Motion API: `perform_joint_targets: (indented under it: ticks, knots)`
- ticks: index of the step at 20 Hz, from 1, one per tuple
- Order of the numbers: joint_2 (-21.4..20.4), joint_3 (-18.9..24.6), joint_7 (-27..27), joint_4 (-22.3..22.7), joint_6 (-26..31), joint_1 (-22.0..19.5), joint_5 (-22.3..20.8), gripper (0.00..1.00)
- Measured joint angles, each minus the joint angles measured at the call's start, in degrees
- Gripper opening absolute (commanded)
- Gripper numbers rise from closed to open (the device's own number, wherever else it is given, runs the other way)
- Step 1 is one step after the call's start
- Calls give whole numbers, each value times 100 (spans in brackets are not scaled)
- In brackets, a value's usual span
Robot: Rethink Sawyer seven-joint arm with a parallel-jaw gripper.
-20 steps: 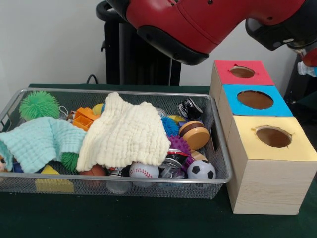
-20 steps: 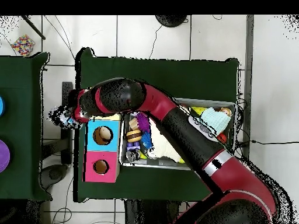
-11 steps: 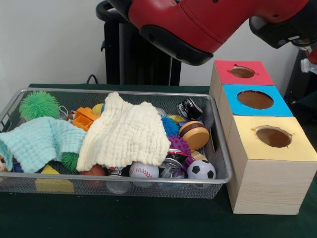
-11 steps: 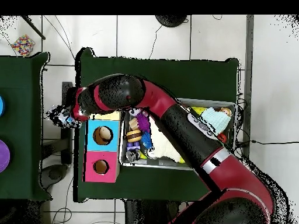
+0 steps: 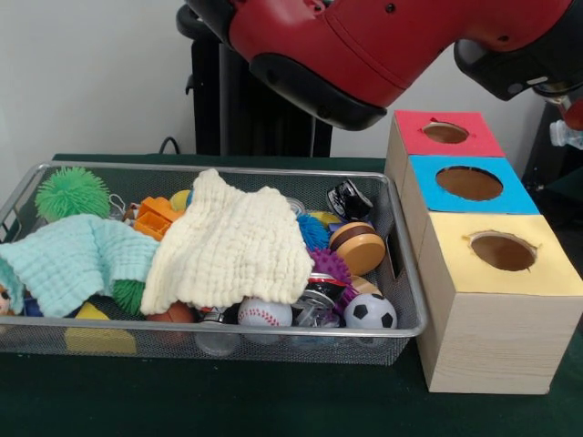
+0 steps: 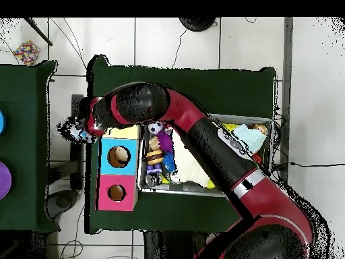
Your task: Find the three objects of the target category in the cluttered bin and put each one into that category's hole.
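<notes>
overhead, red arm (image 6: 202, 138) reaches past wire bin (image 5: 401, 264) toward yellow box (image 5: 503, 300); gripper (image 6: 79, 129) beyond box edge, jaw state cannot tell. target category unknown; toys lie under cream cloth (image 5: 232, 246). risk: drop misses hole (image 5: 503, 251).

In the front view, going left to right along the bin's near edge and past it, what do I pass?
Yellow block → baseball → soccer ball → yellow-topped box.

cream cloth (image 5: 232, 246) hides toys | arm (image 5: 383, 41) cut off at top
</notes>
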Motion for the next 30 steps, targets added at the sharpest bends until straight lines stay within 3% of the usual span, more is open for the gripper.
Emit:
perform_joint_targets:
  ticks: [18, 23, 30]
  knots:
    - [400, 371, -75, -475, 671, -60, -507, 0]
    - [396, 373, -103, -731, 1015, -62, -895, 0]
    - [338, 374, -103, -898, 1072, -62, -1276, 0]
